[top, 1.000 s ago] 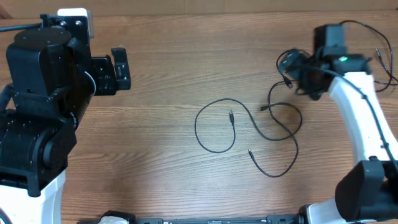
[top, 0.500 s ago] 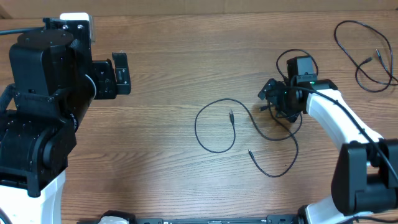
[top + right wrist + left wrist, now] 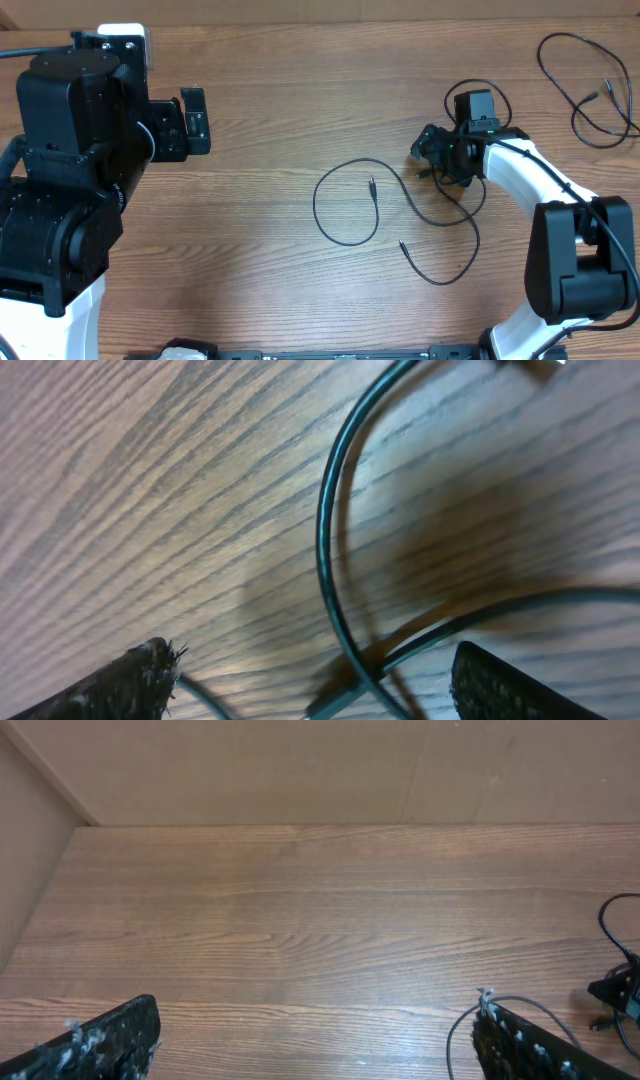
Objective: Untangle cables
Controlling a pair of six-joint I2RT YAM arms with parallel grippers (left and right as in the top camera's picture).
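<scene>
A second ago my right end effector (image 3: 432, 152) was up at the far right of the counter (image 3: 270, 300) with its fingers open and empty. Now it sits low over the middle-right. The separated cable (image 3: 596, 95) lies alone in the far right corner, well apart from everything else. In the last half second the arm has only edged a little to the left.

I read that as one cord sorted and the arm returning for the rest. The rest is the tangle (image 3: 440, 283) in the middle of the counter, a round loop (image 3: 316, 205) on its left joined to wider curves that cross each other just near the right end effector.

In the right wrist view the right end effector (image 3: 312, 660) stands wide, and nothing is pinched. A strand (image 3: 322, 530) runs across the counter between the fingers and meets other strands down close to them. I judge a grip is about to be set up there, and the risk is closing on two strands at once where they cross.

The left end effector (image 3: 192, 118) has not moved, at the far left. Its wrist view shows the left end effector (image 3: 315, 1040) spread wide and empty, with only the edge of the tangle at the lower right.
</scene>
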